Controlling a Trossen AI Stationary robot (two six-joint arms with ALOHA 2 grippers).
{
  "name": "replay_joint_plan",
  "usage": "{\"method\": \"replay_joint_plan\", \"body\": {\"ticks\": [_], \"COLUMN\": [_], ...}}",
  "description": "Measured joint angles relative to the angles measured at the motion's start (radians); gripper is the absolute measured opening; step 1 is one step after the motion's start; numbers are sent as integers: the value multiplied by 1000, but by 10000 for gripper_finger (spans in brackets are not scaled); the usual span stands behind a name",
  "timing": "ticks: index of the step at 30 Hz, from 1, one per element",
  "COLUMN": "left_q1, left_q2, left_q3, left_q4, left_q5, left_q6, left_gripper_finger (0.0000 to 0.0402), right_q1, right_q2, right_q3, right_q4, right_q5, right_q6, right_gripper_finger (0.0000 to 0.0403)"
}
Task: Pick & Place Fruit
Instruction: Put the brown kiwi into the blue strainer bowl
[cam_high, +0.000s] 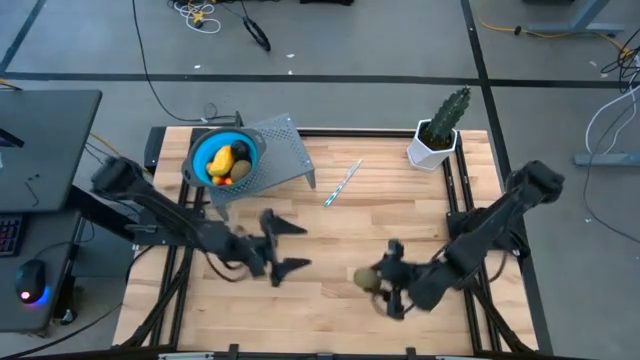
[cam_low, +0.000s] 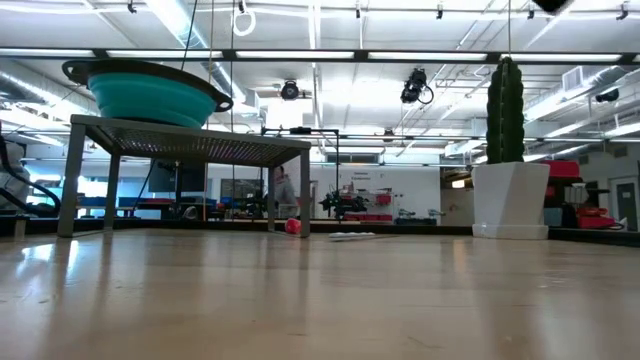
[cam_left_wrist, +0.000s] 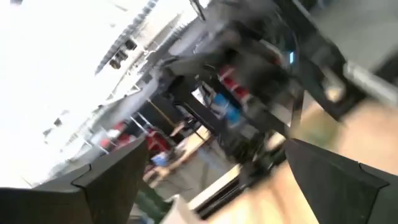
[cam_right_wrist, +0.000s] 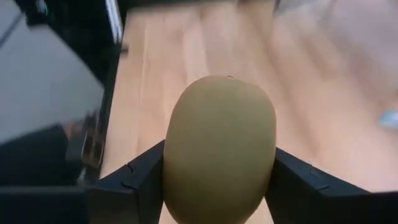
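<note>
An olive-green oval fruit (cam_high: 366, 279) (cam_right_wrist: 219, 118) sits between the fingers of my right gripper (cam_high: 383, 278) (cam_right_wrist: 219, 163), which is shut on it near the table's near edge, right of the middle. My left gripper (cam_high: 291, 246) (cam_left_wrist: 216, 144) is open over the table's middle-left and holds nothing. A blue bowl (cam_high: 212, 150) (cam_low: 150, 98) stands on a grey perforated stand (cam_high: 285, 155) at the far left. In it lie a yellow-orange oval (cam_high: 222, 159), a dark round fruit (cam_high: 243, 151) and small orange pieces (cam_high: 226, 179). My right gripper pinches the olive-green fruit by its two long sides (cam_right_wrist: 171, 162), one finger (cam_right_wrist: 134, 180) on each side. The fingers come slanting down from the table's right and lie along the fruit, whose rounded end points away from the wrist. The fruit is off the table.
A green cactus in a white pot (cam_high: 438, 132) (cam_low: 508, 150) stands at the far right corner. A thin pale striped stick (cam_high: 342, 183) (cam_low: 350, 236) lies on the wood right of the stand. Bare wood lies between the two grippers and the stand.
</note>
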Motion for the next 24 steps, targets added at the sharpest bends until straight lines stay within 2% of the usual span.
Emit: {"method": "replay_joint_plan", "body": {"ticks": [2, 6, 10, 14, 18, 24], "left_q1": [-1, 0, 9, 21, 28, 32], "left_q2": [85, 248, 390, 498, 549, 550], "left_q3": [63, 210, 356, 455, 507, 511], "left_q4": [1, 3, -2, -33, -29, -16], "left_q5": [-1, -13, -49, -78, -108, -108], "left_q6": [97, 228, 350, 425, 467, 454], "left_gripper_finger": [389, 389, 389, 389, 389, 389], "right_q1": [-26, -91, -152, -181, -196, -201], "right_q2": [-62, -136, -135, -128, -127, -121], "right_q3": [0, 0, 0, 0, 0, 0], "right_q4": [9, 22, 76, 122, 127, 132], "right_q5": [27, 7, -97, -134, -174, -194], "right_q6": [-62, -158, -210, -253, -286, -282], "right_gripper_finger": [224, 224, 224, 224, 224, 224]}}
